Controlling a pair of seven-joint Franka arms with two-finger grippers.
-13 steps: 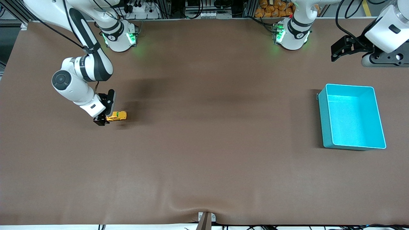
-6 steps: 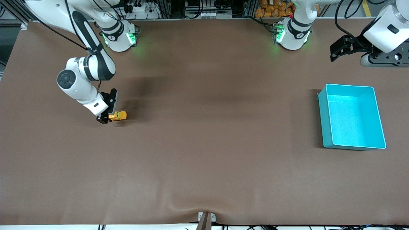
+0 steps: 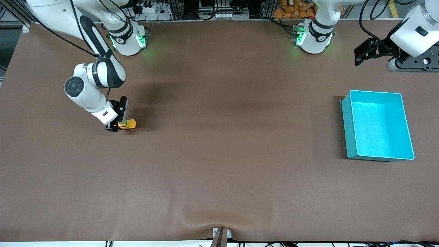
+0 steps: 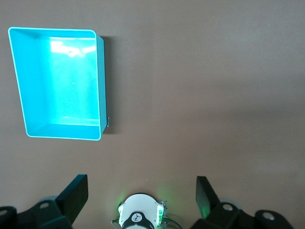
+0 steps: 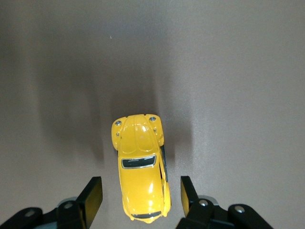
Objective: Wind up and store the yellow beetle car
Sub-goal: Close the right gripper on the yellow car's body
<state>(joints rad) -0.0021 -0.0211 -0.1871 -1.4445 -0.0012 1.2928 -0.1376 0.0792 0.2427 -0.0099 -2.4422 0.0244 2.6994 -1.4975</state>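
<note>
The yellow beetle car (image 3: pixel 128 124) stands on the brown table toward the right arm's end. In the right wrist view the car (image 5: pixel 140 162) lies lengthwise between the two black fingers. My right gripper (image 3: pixel 118 120) is down at the table, straddling the car's rear half. It is open, with a narrow gap showing on each side between the car and the right gripper (image 5: pixel 139 196) fingers. My left gripper (image 3: pixel 360 56) waits open and empty, high over the table's corner at the left arm's end. The left gripper (image 4: pixel 141 191) has nothing between its fingers.
An empty teal bin (image 3: pixel 375 92) sits toward the left arm's end of the table, also seen from above as the teal bin (image 4: pixel 100 86) in the left wrist view. The two arm bases (image 3: pixel 128 39) stand along the table's edge farthest from the front camera.
My right gripper has slid a little farther over the car and its fingers have drawn closer together around it. The car and the left arm have stayed put.
</note>
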